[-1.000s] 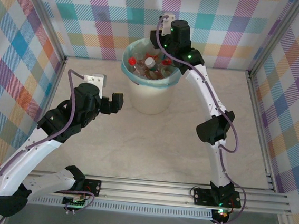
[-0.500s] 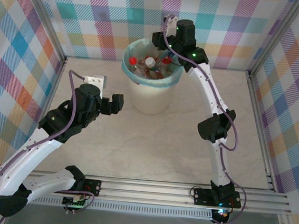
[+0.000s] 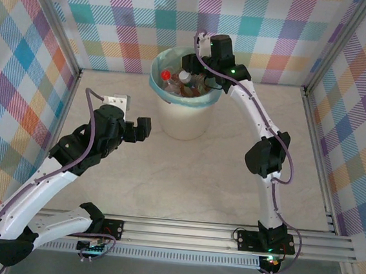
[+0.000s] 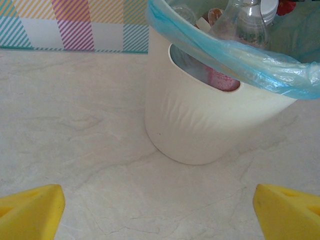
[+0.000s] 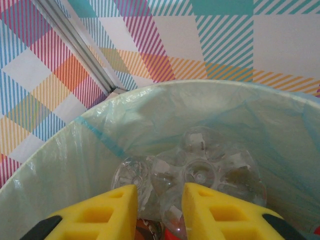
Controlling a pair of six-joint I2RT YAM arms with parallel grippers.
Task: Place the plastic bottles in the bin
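Clear plastic drink bottles [image 5: 195,170] lie inside the round cream-white bin [image 3: 183,119] with its blue liner. Right end effector [image 5: 159,195], above the bin: narrowly parted, empty. Left end effector [image 4: 159,200], beside the bin: wide apart, empty. Bottles judged light, slippery, crushable; grip mid-body.

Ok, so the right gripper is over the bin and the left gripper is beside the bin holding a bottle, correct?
Not quite. The left gripper is beside the bin but holds nothing: the left wrist view shows its fingers spread wide with bare table between them. The right gripper is over the bin, as you said.
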